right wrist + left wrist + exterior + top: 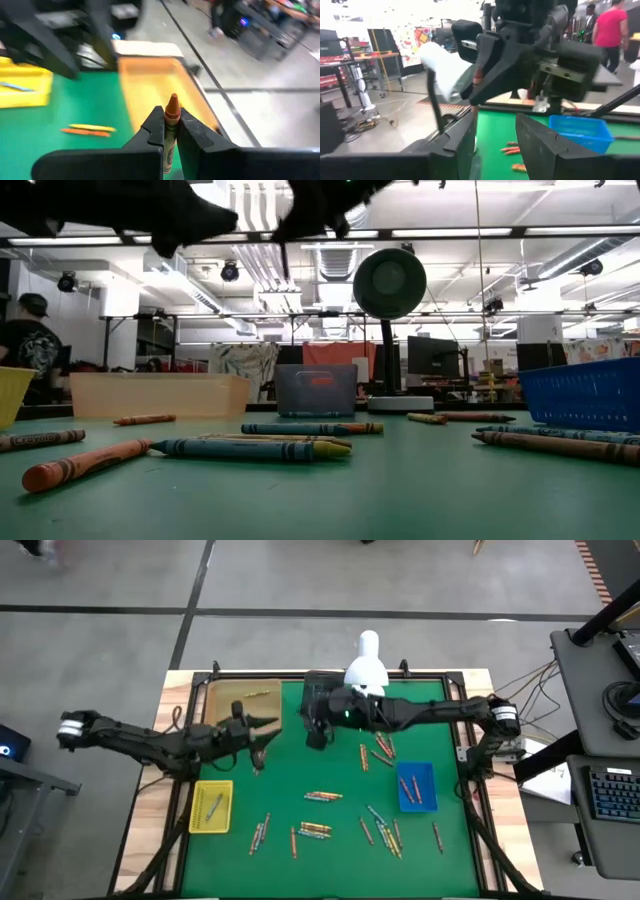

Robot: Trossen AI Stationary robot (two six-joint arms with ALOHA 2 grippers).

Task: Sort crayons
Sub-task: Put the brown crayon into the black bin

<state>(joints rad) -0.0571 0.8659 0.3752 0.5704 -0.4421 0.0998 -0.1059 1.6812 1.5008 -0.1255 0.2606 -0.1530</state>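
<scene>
Crayon [171, 112] body hidden between fingers [195, 132]

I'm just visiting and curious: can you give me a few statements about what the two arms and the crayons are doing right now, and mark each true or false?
1. The right tool grips an orange crayon. True.
2. The left tool holds a crayon. False: its fingers stand open, nothing between them.
3. The blue tray is empty. False: crayons lie in it.
4. Loose crayons lie on the green mat. True.
</scene>
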